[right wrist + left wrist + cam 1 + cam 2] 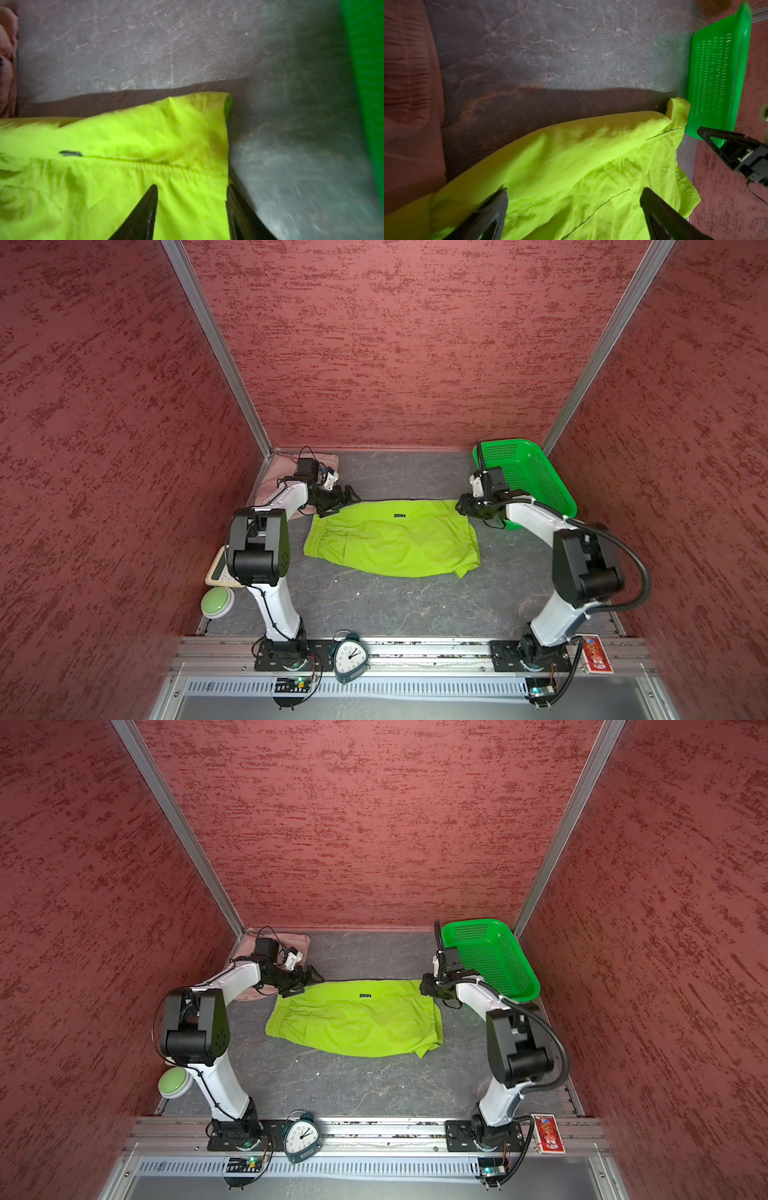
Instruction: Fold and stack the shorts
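Lime green shorts (395, 543) lay folded on table (395, 605); left jaws wide open, right jaws part-open, neither gripping cloth. Likely best: square edges, then stack onto pink shorts (276, 466).

Both arms reach forward from their bases, elbows raised and wrists bent downward. The left tool (341, 504) hovers over the far left corner of the lime green shorts (395, 543), jaws spread wide. The right tool (460, 507) sits at the shorts' far right corner, jaws parted and pinching nothing.

Left hand (574, 191) spread wide above lime shorts (571, 155) near pink shorts.
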`<state>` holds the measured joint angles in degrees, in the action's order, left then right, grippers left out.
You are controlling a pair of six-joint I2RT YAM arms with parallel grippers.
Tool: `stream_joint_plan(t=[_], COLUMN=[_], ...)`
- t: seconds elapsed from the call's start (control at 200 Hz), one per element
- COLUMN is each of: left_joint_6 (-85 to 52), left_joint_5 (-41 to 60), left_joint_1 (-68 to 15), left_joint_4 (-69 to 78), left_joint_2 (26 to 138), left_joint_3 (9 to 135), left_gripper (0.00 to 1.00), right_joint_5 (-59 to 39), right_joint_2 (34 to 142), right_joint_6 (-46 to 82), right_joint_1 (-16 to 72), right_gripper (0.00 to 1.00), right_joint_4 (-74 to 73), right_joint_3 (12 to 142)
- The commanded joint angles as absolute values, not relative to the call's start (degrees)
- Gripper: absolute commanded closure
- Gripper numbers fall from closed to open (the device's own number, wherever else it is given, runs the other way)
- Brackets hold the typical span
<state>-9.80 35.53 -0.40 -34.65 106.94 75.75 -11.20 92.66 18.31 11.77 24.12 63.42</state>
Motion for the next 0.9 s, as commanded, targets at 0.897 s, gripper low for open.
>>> stream_joint_plan(t=[0.897], left_joint_6=[-22.95], left_joint_5=[30.06], left_joint_1=[1.24], left_joint_4=[-28.17], left_joint_2=[83.93], left_joint_3=[51.71], left_gripper=[0.01], right_joint_5=[-11.39], right_joint_2=[62.06], right_joint_6=[51.9], right_joint_1=[28.25], right_gripper=[0.49], right_joint_4=[29.62], right_joint_3=[31.55])
